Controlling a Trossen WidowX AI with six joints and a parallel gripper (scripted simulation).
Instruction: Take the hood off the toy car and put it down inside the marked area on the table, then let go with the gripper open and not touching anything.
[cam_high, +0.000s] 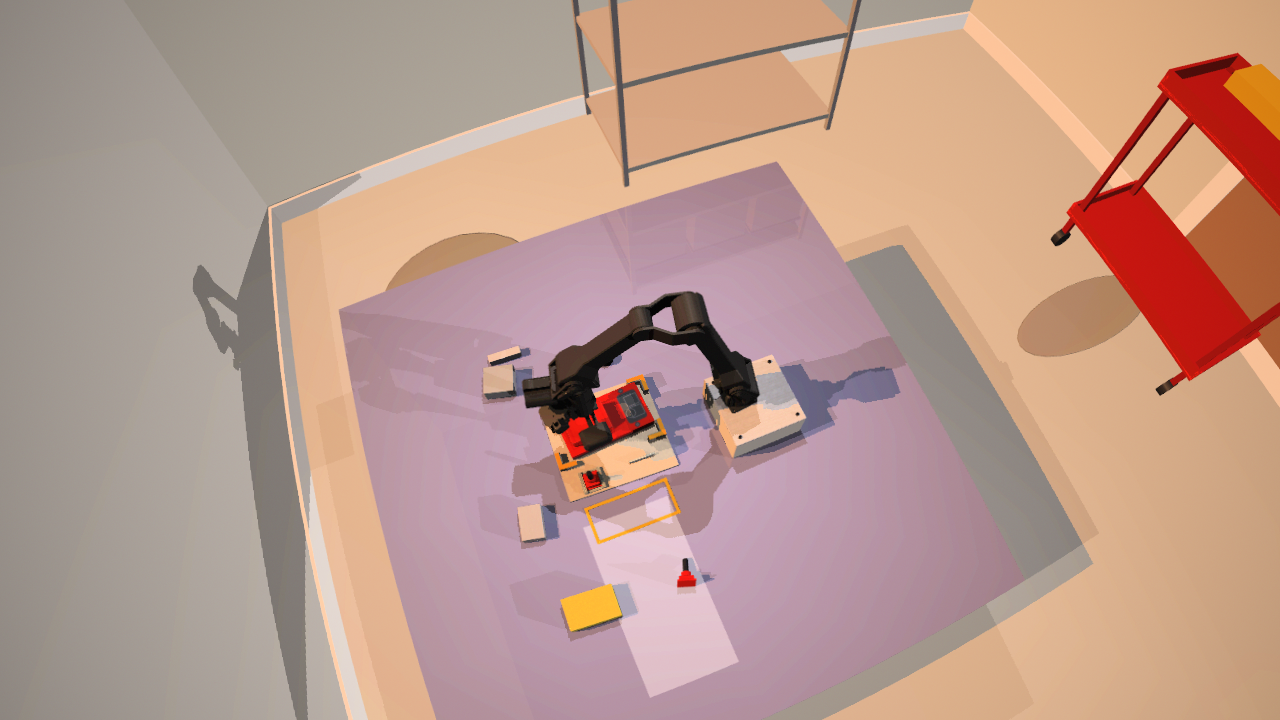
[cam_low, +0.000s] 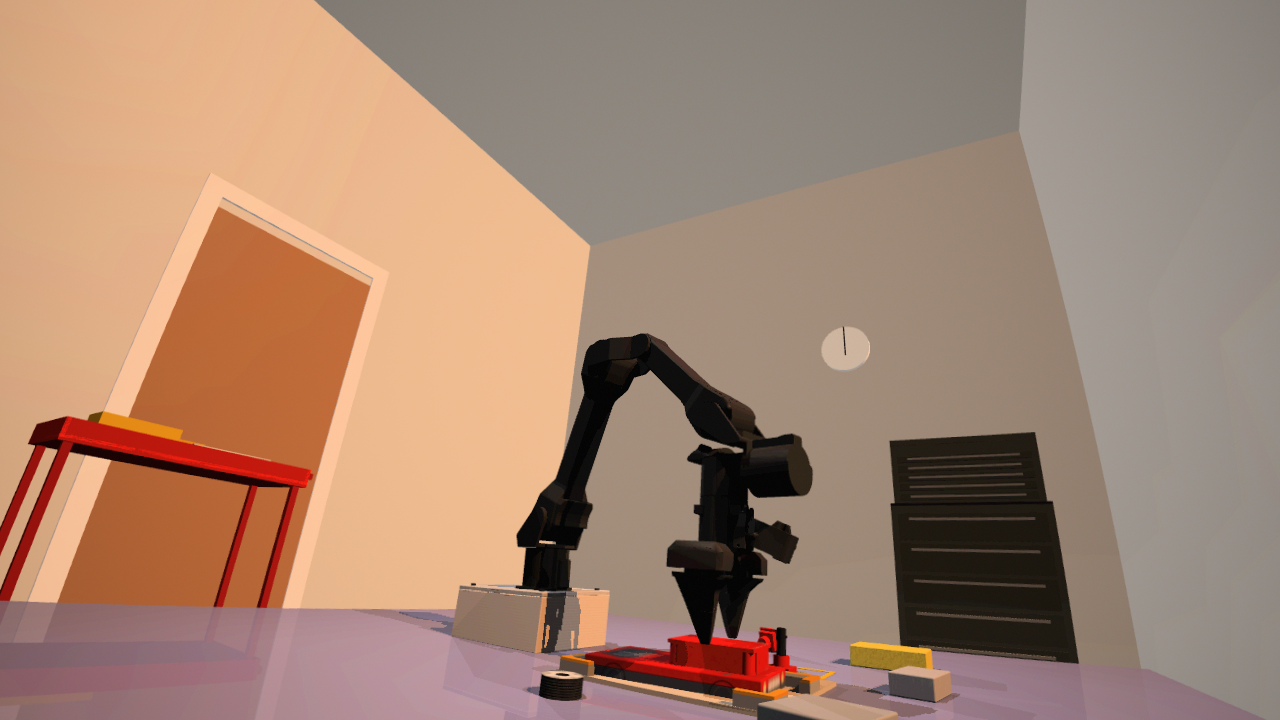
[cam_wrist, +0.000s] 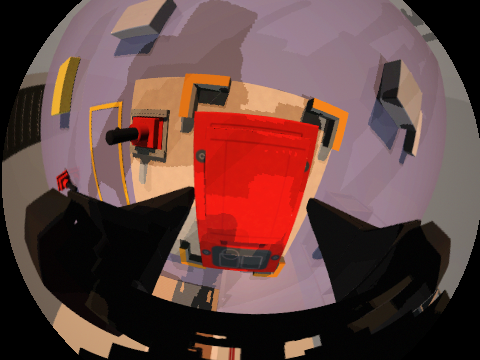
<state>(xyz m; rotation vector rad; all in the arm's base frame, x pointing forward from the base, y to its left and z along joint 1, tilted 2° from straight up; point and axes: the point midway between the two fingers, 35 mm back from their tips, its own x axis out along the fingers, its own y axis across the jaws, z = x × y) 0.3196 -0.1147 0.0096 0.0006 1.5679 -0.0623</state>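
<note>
Hand is with fingers apart, nothing between them, above the hood. The hood sits on the toy car. Beside the board, the marked area lies on the bench.

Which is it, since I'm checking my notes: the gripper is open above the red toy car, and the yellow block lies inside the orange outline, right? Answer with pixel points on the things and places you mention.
The yellow block (cam_high: 591, 608) (cam_low: 890, 655) (cam_wrist: 65, 86) lies outside the orange outline (cam_high: 631, 495) (cam_wrist: 91, 135), as the top view shows; the rest stands.
</note>
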